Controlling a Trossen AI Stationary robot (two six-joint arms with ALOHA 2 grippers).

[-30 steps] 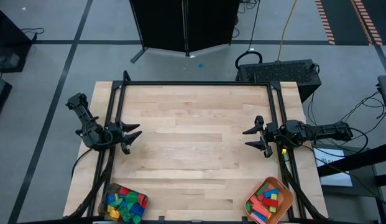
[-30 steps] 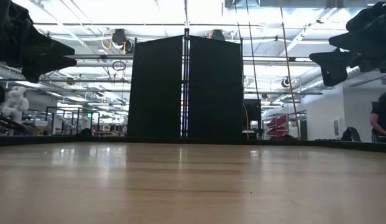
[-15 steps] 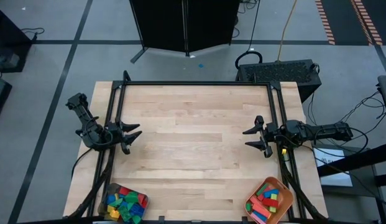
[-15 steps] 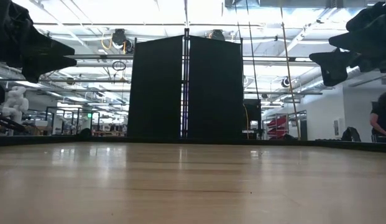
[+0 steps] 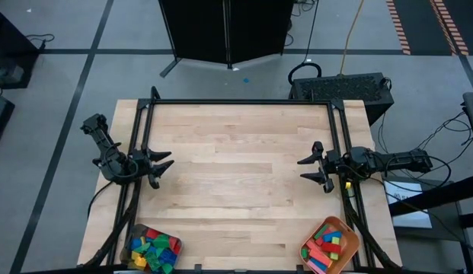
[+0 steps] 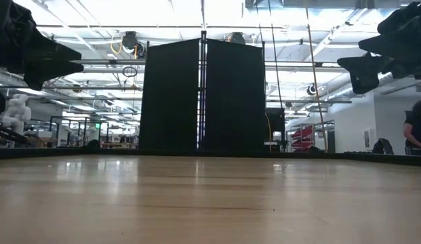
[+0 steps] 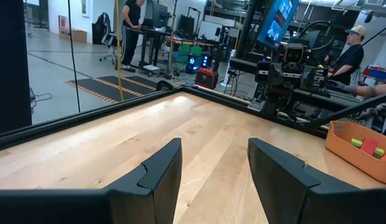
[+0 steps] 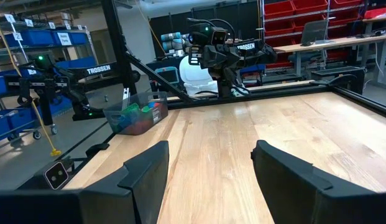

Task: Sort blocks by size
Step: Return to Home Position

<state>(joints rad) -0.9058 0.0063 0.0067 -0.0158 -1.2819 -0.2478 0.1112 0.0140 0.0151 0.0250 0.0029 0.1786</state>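
Now the left gripper [image 5: 164, 169] hangs over the left edge of the smooth wooden table [image 5: 236, 144], its 2 dark fingers [image 7: 158, 171] part open, holding nothing. The right gripper [image 5: 301, 169] looks the same at the right edge. The plastic blocks [image 5: 154, 249] lie in 2 heaps: squarish ones in the grey container [image 5: 130, 242] by the left arm, long ones in the rounded orange tray [image 5: 352, 234] by the right. Only the high view shows both heaps.

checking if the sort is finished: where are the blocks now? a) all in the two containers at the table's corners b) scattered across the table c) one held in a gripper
A: the blocks lie in the grey container and the orange tray; none shows on the table.
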